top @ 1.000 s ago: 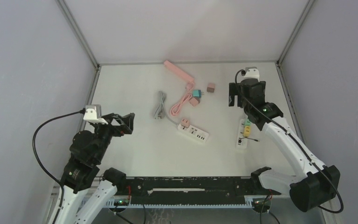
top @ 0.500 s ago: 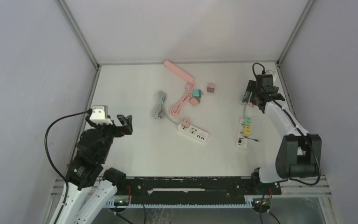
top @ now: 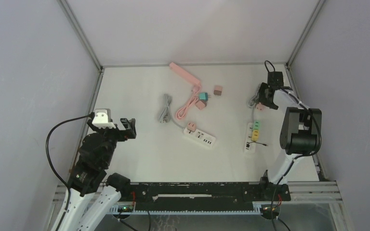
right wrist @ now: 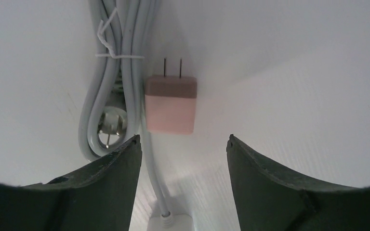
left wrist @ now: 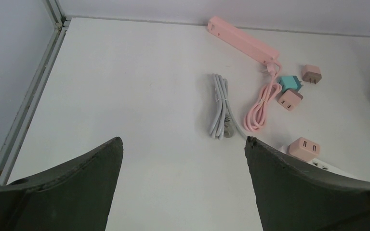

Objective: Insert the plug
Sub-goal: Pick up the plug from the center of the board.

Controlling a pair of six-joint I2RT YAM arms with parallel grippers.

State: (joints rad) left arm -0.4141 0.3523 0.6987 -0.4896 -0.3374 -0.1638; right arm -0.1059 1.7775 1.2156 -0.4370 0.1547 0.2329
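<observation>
A pink plug (right wrist: 170, 103) with two prongs pointing away lies flat on the table, touching a tied bundle of white cable (right wrist: 115, 72). My right gripper (right wrist: 183, 142) hovers just short of it, open, and the plug lies beyond the fingertips, not between them. In the top view that plug (top: 260, 108) sits at the back right, under my right gripper (top: 265, 98), just behind a white power strip (top: 252, 137). My left gripper (left wrist: 183, 142) is open and holds nothing, above bare table at the near left (top: 125, 127).
A second white power strip (top: 200, 137) with a pink adapter (top: 191, 127) lies mid-table. Behind it are a pink power strip (top: 185, 74), its coiled pink cord (top: 187, 107), a grey cable bundle (top: 165, 108), and teal (top: 203, 96), pink (top: 200, 104) and brown (top: 218, 90) plugs. The right wall is close.
My right arm has folded back toward the right wall and brought its gripper down by the pink plug and cable bundle. The left arm has drawn back slightly.
</observation>
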